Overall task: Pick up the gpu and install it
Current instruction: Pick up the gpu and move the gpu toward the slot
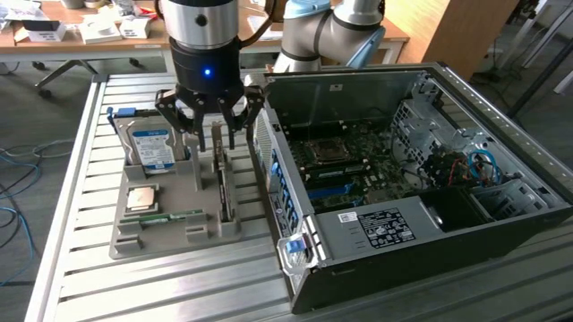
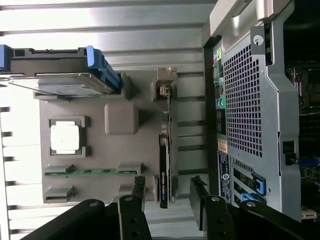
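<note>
Above tray (image 1: 161, 241): gripper (image 1: 211, 144), fingers spread, straddling gpu (image 1: 222, 181).
Case (image 1: 403, 282): at 3 o'clock of tray.
Risk: off-centre closing could tilt gpu, jamming it in slot.

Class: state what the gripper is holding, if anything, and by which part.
Nothing is held. The black gripper is open and straddles the thin, dark-edged expansion card standing on edge in the grey tray. Its fingers sit either side of the card's end, with gaps showing.

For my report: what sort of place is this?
Probably a robotics lab or workshop: an open computer case on a slatted metal table, a grey parts tray holding the gpu, cluttered desks behind.
</note>
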Robot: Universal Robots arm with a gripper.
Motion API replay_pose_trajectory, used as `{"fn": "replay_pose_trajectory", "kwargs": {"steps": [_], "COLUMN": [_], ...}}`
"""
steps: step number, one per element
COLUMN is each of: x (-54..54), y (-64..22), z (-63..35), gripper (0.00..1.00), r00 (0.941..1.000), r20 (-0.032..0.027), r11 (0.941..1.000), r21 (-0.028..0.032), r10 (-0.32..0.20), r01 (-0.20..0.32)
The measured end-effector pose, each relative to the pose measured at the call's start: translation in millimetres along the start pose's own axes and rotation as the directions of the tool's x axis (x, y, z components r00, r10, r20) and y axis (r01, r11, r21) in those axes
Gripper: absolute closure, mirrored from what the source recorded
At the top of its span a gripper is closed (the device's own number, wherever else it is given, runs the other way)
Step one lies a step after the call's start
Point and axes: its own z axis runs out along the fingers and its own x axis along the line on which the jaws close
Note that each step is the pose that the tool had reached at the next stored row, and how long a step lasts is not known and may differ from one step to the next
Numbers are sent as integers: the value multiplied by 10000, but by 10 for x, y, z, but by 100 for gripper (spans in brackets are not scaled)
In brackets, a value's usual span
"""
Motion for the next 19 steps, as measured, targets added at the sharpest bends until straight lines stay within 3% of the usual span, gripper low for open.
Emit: {"fn": "replay_pose_trajectory", "kwargs": {"steps": [19], "x": [7], "y": [-15], "z": [324], "gripper": [51], "r00": [10000], "r20": [0], "r11": [10000], "r21": [0], "r10": [0], "r01": [0]}}
